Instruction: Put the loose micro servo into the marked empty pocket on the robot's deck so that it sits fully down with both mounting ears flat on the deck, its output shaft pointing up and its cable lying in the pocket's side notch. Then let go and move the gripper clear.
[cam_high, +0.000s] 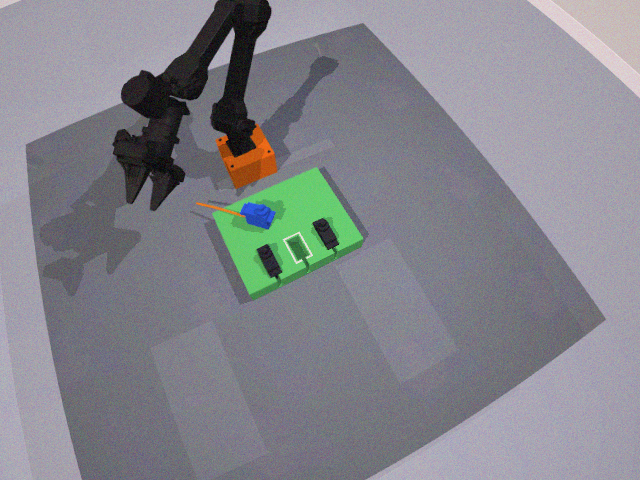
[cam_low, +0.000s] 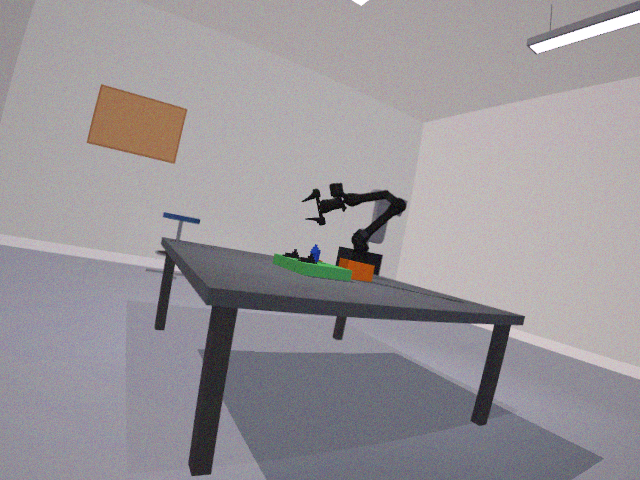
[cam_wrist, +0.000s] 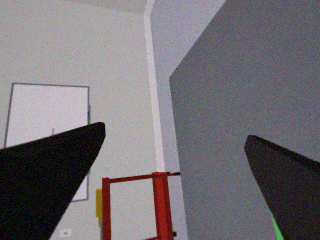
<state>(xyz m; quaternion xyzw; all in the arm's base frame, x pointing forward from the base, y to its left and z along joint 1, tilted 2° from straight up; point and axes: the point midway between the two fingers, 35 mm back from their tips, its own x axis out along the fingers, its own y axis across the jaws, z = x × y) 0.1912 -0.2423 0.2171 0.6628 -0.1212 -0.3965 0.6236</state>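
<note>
The blue micro servo (cam_high: 257, 214) lies loose on the green deck (cam_high: 286, 230) near its back left corner, and its orange cable (cam_high: 219, 208) runs off the deck's left edge. The marked empty pocket (cam_high: 298, 248), outlined in white, sits near the deck's front edge between two black servos (cam_high: 269, 259) (cam_high: 325, 232). My gripper (cam_high: 146, 198) is open and empty, high above the table to the left of the deck and well apart from the servo. In the exterior view the gripper (cam_low: 313, 207) hangs above the deck (cam_low: 312, 267). The wrist view shows only my two dark fingers, the table's edge, a sliver of the green deck and the room.
The arm's orange base (cam_high: 247, 158) stands just behind the deck. Two faint lighter rectangles (cam_high: 206, 392) (cam_high: 395, 310) mark the table top in front of the deck.
</note>
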